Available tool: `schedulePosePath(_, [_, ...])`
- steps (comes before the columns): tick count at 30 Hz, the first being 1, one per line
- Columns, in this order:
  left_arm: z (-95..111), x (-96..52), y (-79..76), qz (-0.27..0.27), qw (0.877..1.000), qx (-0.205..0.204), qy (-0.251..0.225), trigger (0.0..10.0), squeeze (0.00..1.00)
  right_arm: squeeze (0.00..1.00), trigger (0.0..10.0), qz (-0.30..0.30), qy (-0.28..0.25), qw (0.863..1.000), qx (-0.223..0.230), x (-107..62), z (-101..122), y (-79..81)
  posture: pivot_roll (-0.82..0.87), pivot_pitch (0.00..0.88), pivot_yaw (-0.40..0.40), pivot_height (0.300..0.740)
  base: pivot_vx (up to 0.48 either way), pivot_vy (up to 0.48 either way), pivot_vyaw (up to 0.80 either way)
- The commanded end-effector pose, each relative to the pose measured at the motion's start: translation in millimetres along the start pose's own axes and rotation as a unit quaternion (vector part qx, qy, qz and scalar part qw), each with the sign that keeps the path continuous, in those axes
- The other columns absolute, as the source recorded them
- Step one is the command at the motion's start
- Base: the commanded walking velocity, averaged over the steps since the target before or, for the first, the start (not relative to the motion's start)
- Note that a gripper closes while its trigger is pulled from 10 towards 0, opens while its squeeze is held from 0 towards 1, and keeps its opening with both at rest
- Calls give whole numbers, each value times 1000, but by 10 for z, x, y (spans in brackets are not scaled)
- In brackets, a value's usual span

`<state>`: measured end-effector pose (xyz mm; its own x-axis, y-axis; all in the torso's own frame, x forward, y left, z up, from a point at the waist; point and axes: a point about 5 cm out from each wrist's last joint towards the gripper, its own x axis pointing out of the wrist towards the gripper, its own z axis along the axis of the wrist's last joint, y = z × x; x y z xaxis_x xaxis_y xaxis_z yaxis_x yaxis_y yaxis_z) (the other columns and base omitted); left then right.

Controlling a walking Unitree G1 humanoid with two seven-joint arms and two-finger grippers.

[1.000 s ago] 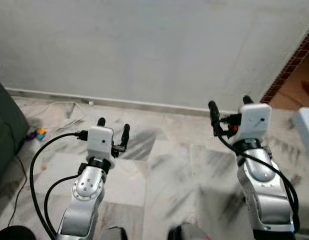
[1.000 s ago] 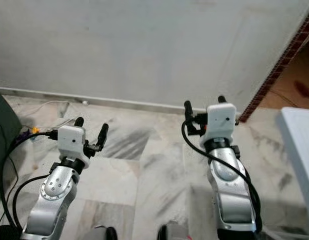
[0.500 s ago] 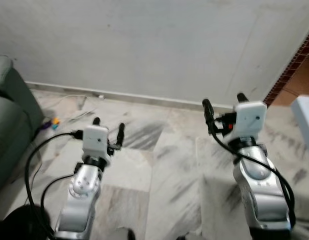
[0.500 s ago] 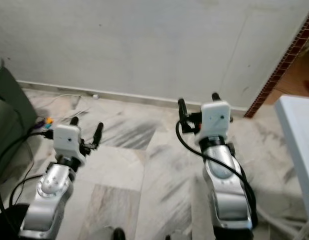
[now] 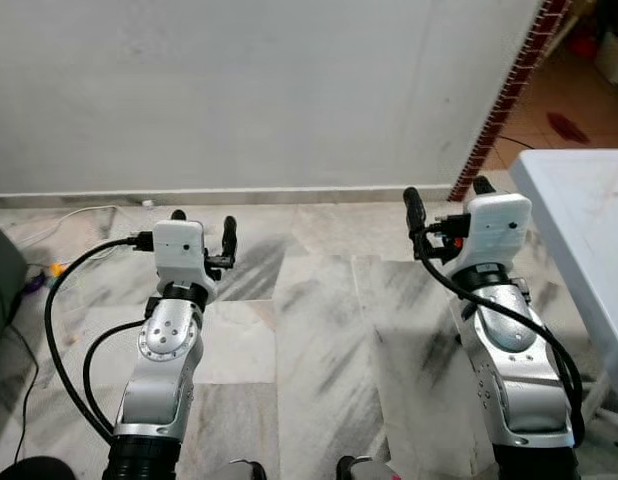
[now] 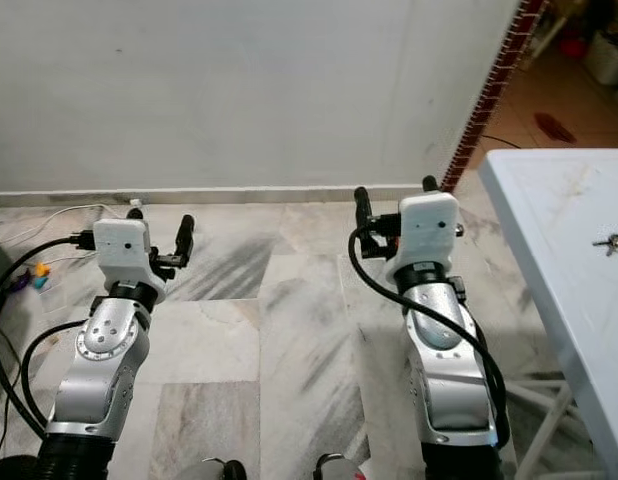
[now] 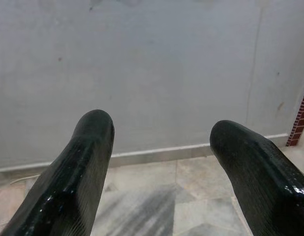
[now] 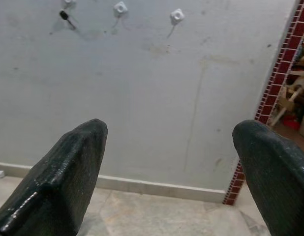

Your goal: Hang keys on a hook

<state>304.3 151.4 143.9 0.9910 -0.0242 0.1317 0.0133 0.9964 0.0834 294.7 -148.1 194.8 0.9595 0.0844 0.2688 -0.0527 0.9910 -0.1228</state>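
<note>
both arms are raised over the marble floor (image 5: 309,330), facing the grey wall (image 5: 269,90). the left gripper (image 5: 201,228) and right gripper (image 6: 390,196) both have their fingers spread wide, holding nothing. the keys (image 6: 611,242) lie on the white table (image 6: 559,250) at the robot's right. white hooks (image 8: 177,15) sit high on the wall.

Both eye views look down from the head at the floor (image 5: 319,330) and wall (image 5: 269,90) (shared); wrist views face that wall (image 8: 157,88) level, between their fingers (image 7: 83,162).
</note>
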Motion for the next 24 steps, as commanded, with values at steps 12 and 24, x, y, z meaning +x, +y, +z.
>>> schedulePosePath(12, [-31, 40, -115, -22, 1000, -13, 6, 10000, 0, 0, 10000, -2, -10, 1000, 20, 79, -32, 113, -67, 147, 90, 740, 0, 0, -800])
schedulePosePath(24, [-18, 35, -100, -23, 1000, -15, 6, 10000, 0, 0, 10000, -9, -14, 1000, 20, 104, -53, 78, -50, 160, 83, 740, 0, 0, -780])
